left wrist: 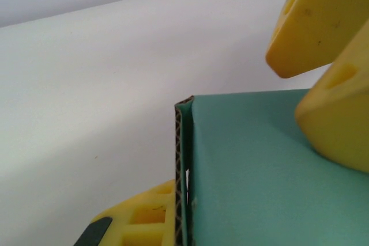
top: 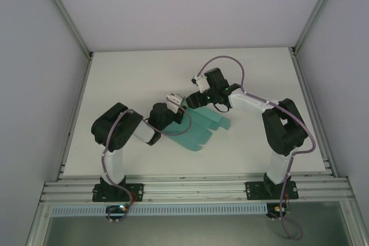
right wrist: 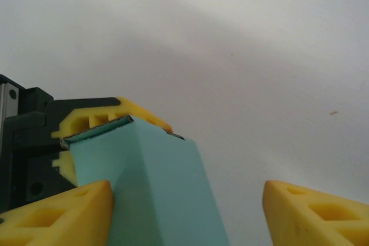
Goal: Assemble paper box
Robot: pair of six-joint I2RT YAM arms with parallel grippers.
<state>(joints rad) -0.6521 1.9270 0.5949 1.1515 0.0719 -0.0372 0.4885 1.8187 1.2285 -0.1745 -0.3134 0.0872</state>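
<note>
Grey panel walls (top: 34, 56) closed in a white desk (top: 138, 73), with an aluminium rail (top: 196, 188) running along its near edge where both arms were bolted. Near the desk's middle, a little toward the near edge, lay the paper box (top: 202, 128). It was a teal die-cut card with its flaps spread toward the near side, and most of it was flat on the surface. The left gripper (top: 174, 103) was clamped on the card's far-left end; in its wrist view one finger (left wrist: 138, 223) pressed against the corrugated edge of a raised panel. From the right wrist camera that panel rose off the desk into the left gripper's pinch. The right gripper (right wrist: 187, 200) stood with its fingers spread wide, one finger (right wrist: 57, 211) just beside the card and the other well clear, so it pinched nothing. I judged the assembly to be at an early stage: one panel was lifted or part-folded, no walls were standing, and nearly all the folding and tucking remained. Bare desk lay open toward the far edge and both side edges, while the two grippers crowded close together over that one end of the card.
</note>
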